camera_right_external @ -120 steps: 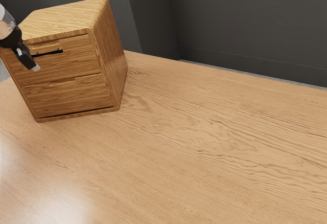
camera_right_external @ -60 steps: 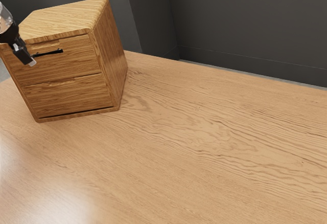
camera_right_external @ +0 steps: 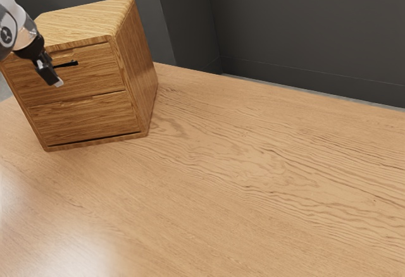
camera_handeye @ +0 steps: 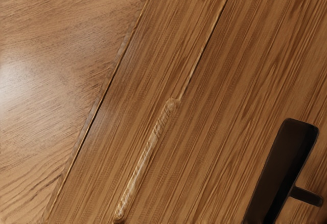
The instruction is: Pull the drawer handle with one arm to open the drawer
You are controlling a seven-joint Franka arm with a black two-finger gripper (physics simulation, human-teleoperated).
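Observation:
A wooden cabinet [camera_right_external: 88, 74] with two drawers stands at the exterior view's upper left, turned at an angle on the table. The upper drawer [camera_right_external: 88, 78] looks shut and carries a black bar handle [camera_right_external: 68, 64]. My gripper [camera_right_external: 49, 72] hangs in front of that drawer, over the handle's end nearer the exterior view's left. In the wrist view the black handle [camera_handeye: 282, 170] on its short post lies close by, beside the lower drawer's wooden ridge handle [camera_handeye: 148, 155].
The lower drawer [camera_right_external: 85, 119] sits flush in the cabinet. The wooden table [camera_right_external: 253, 182] stretches wide toward the exterior view's right and front. A dark wall [camera_right_external: 304, 24] stands behind it.
My hand first drew slightly up and toward the exterior view's left, then came back right and down onto the handle's end. The drawers have not moved.

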